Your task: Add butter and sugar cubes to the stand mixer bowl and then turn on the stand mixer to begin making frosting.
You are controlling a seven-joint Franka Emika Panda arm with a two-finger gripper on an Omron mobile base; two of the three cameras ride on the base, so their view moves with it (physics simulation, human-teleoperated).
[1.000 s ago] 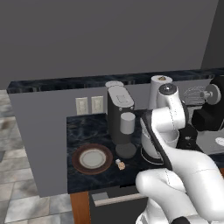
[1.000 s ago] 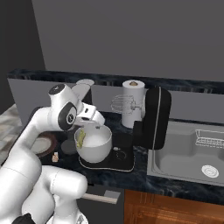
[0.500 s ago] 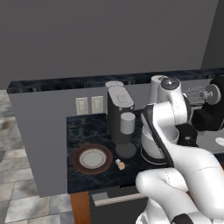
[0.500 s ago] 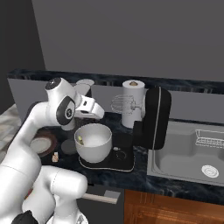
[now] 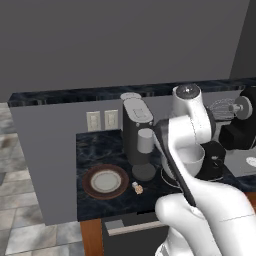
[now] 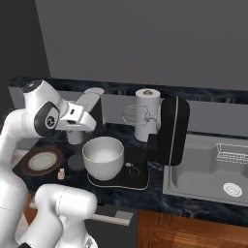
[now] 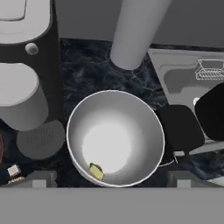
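My gripper (image 7: 112,180) hangs open above the stand mixer bowl (image 7: 114,138), with nothing between its fingers. The butter (image 7: 96,171), a small yellow stick, lies inside the bowl against its near wall. The off-white bowl (image 6: 103,157) sits on the flat black base of the stand mixer (image 6: 172,131), whose wire whisk (image 6: 135,116) is raised behind it. The sugar cubes (image 5: 137,188), tiny and tan-white, rest on the counter between the plate and the bowl. They also show as sugar cubes (image 7: 14,173) at the lower left of the hand view.
A brown-rimmed white plate (image 5: 106,181) lies at the counter's left. The dark coffee machine (image 5: 137,135) with a grey cup (image 5: 145,141) stands behind the cubes. A paper towel roll (image 6: 147,114) stands at the back, and a sink (image 6: 213,169) lies to the right.
The hand has lifted up and away from the bowl, still open. The butter stays in the bowl.
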